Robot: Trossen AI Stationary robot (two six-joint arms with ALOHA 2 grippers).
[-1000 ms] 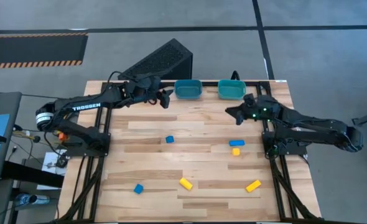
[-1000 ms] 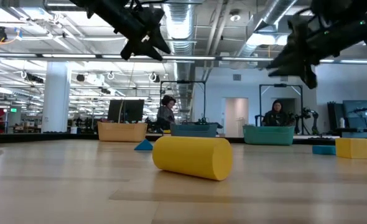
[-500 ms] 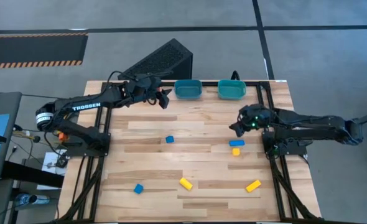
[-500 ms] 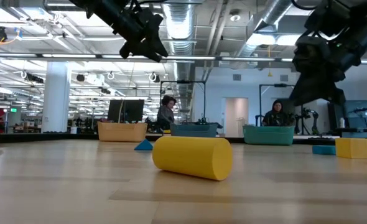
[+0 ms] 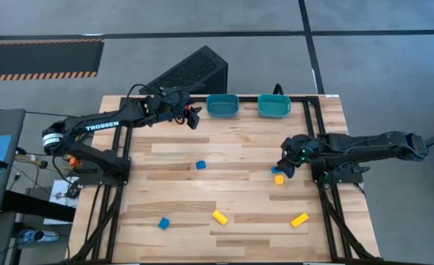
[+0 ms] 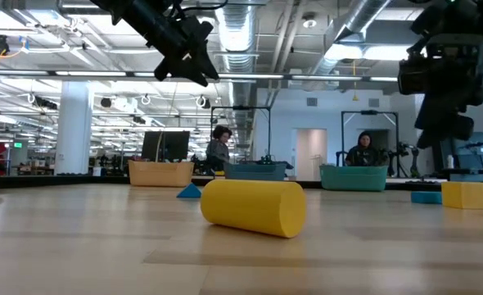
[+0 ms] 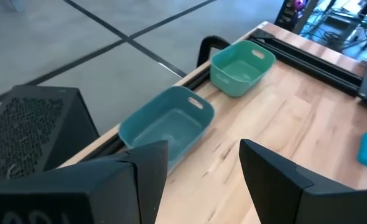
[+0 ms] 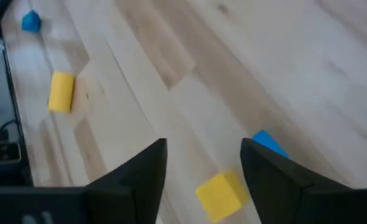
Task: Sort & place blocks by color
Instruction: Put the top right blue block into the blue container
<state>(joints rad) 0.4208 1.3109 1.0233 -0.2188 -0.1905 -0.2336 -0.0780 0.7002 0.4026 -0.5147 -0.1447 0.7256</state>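
Sorting looks barely begun: both bins [image 5: 222, 106] appear empty, six yellow and blue blocks [image 5: 201, 165] lie loose on the table, right gripper [image 5: 283, 169] open-fingered above a yellow cube [image 5: 279, 179], left gripper [image 5: 193, 118] empty, fingers apart.

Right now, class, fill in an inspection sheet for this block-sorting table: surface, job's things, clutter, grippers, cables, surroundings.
Surface: wooden table, planks bare between the blocks.
Job's things: blue block mid-table; blue block and yellow block near the front; yellow bar front right; small yellow block with a blue block beside it, under the right arm. Two teal bins at the back edge, both look empty.
Clutter: black angled box behind the table.
Grippers: left gripper open, raised near the bins, holding nothing; right gripper open above the small yellow block.
Cables: wires by the left arm's base.
Surroundings: two seated people in the room beyond.
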